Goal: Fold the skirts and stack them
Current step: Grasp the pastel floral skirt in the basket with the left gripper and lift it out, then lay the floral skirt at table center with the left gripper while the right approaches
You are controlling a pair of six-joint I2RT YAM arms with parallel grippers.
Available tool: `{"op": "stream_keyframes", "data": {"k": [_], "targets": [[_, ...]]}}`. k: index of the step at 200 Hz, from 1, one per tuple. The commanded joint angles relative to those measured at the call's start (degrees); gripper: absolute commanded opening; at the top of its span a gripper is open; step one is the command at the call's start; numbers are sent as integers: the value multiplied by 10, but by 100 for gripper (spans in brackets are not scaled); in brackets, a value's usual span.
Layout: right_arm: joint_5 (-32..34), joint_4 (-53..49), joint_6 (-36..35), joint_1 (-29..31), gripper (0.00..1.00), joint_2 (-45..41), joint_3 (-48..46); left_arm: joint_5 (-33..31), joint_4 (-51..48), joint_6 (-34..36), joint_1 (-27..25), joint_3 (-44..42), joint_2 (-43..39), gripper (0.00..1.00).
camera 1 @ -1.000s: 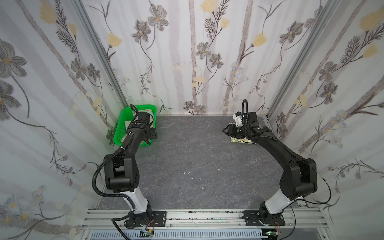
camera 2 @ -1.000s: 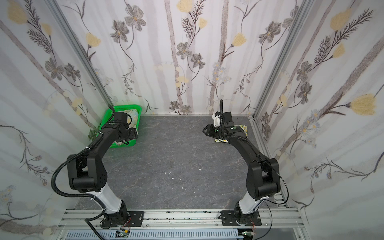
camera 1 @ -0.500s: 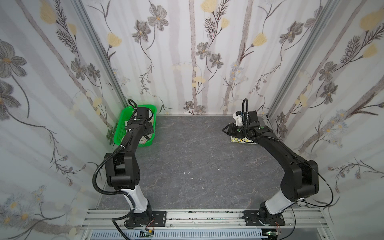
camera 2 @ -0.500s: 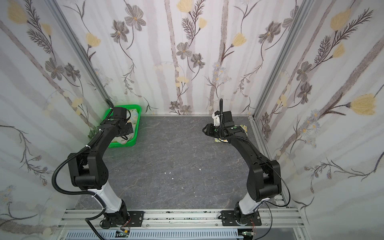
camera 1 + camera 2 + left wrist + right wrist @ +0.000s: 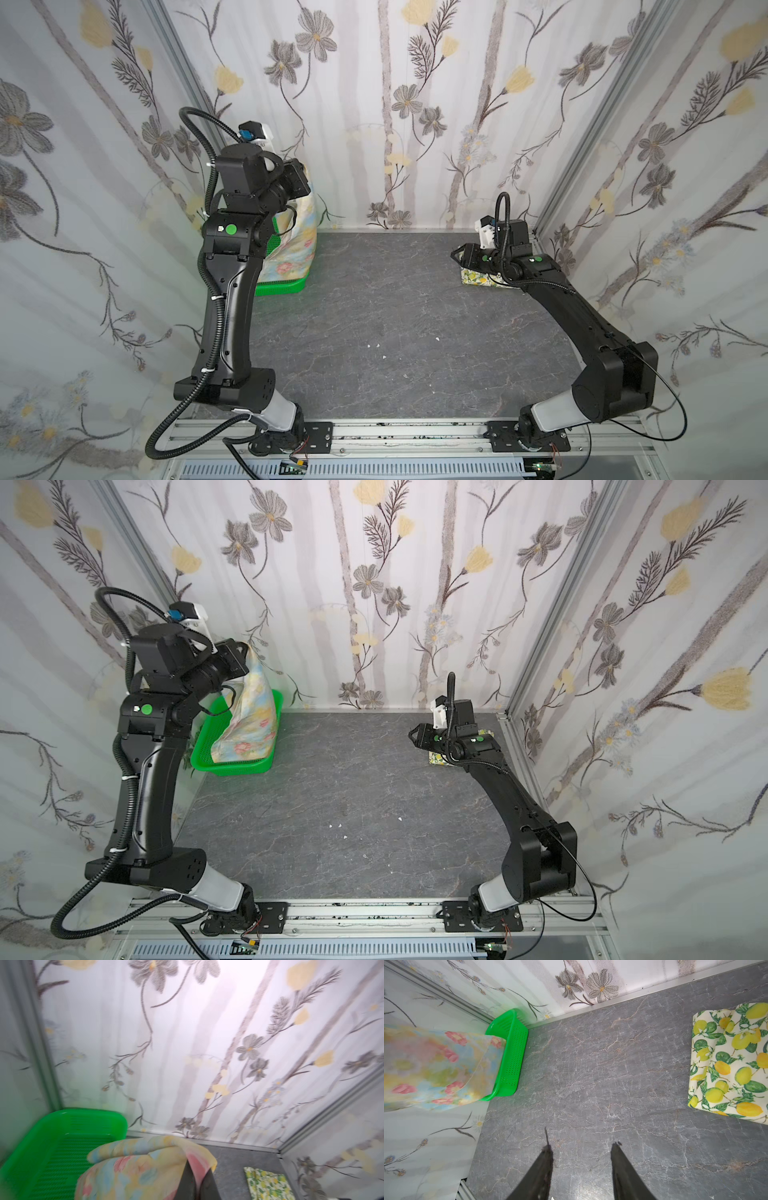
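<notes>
The pastel flowered skirt (image 5: 251, 725) hangs from my left gripper (image 5: 246, 652), which is clamped tight on its top edge. The cloth drops down over the one green basket (image 5: 232, 769) at the far left corner of the tabletop (image 5: 374, 311). The lemon skirt (image 5: 729, 1059), second of the two, lies folded flat at the far right corner. My right gripper (image 5: 581, 1146) hovers near it over bare tabletop, jaws partly parted, holding nothing and touching nothing.
</notes>
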Motion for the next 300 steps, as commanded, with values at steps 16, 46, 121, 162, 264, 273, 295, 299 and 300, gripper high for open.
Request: {"op": "stream_keyframes", "data": {"k": [16, 46, 121, 162, 264, 273, 295, 299, 300], "targets": [[9, 19, 12, 6, 46, -47, -31, 201, 18, -87, -18, 46, -11, 0], [14, 29, 20, 13, 46, -72, -63, 262, 40, -114, -47, 12, -34, 0], [29, 54, 40, 32, 46, -101, -142, 243, 354, -264, -62, -581, -139, 0], [62, 61, 36, 56, 49, -95, -194, 236, 349, -268, -32, -748, -208, 8], [153, 87, 53, 56, 52, 62, -207, 162, 287, -266, -28, -756, -197, 70], [163, 89, 57, 56, 50, 72, -207, 165, 282, -265, -38, -750, -186, 68], [171, 88, 64, 54, 38, 89, -210, 141, 257, -240, -46, -738, -189, 67], [172, 88, 66, 54, 35, 91, -212, 133, 249, -234, -46, -734, -191, 67], [172, 88, 67, 54, 35, 91, -213, 131, 248, -233, -46, -733, -191, 66]]}}
